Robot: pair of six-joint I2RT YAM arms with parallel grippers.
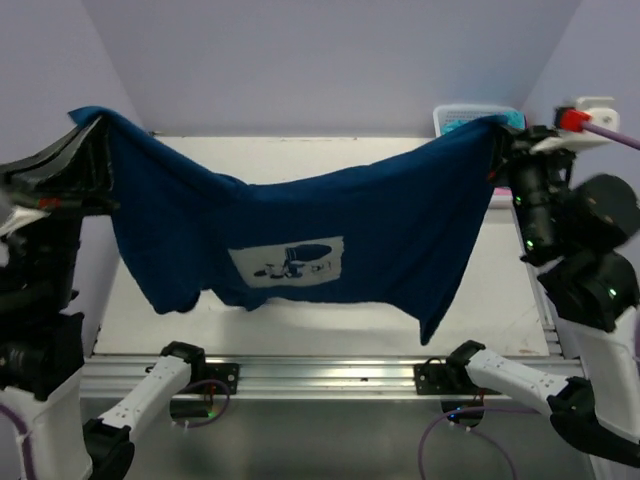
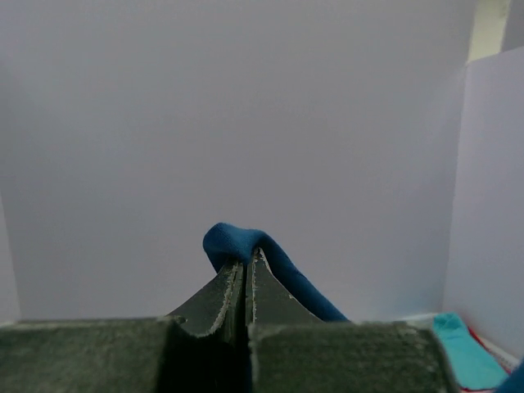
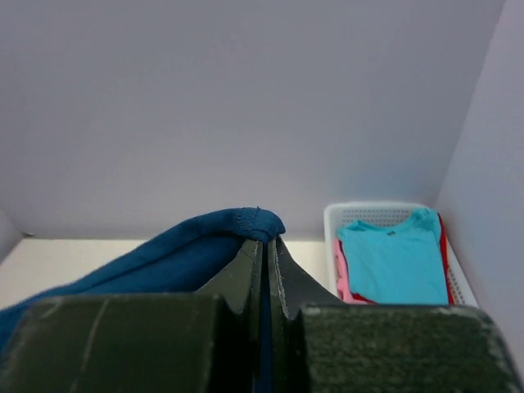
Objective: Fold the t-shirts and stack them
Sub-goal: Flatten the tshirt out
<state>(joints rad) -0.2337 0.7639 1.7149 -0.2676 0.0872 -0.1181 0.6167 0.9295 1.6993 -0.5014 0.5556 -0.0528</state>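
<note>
The navy blue t-shirt (image 1: 300, 215) hangs spread in the air between both arms, its pale square print (image 1: 290, 263) facing the top camera and its lower edge just above the table. My left gripper (image 1: 88, 125) is shut on one corner, seen as a blue fold (image 2: 233, 243) over the fingertips. My right gripper (image 1: 503, 130) is shut on the other corner, also shown in the right wrist view (image 3: 205, 246). A turquoise t-shirt (image 3: 393, 260) lies on top of pink and red ones in the white basket (image 3: 372, 210).
The white lattice basket (image 1: 468, 116) stands at the table's far right corner, mostly hidden behind the shirt. Pale walls close in the back and both sides. A metal rail (image 1: 320, 375) runs along the near table edge.
</note>
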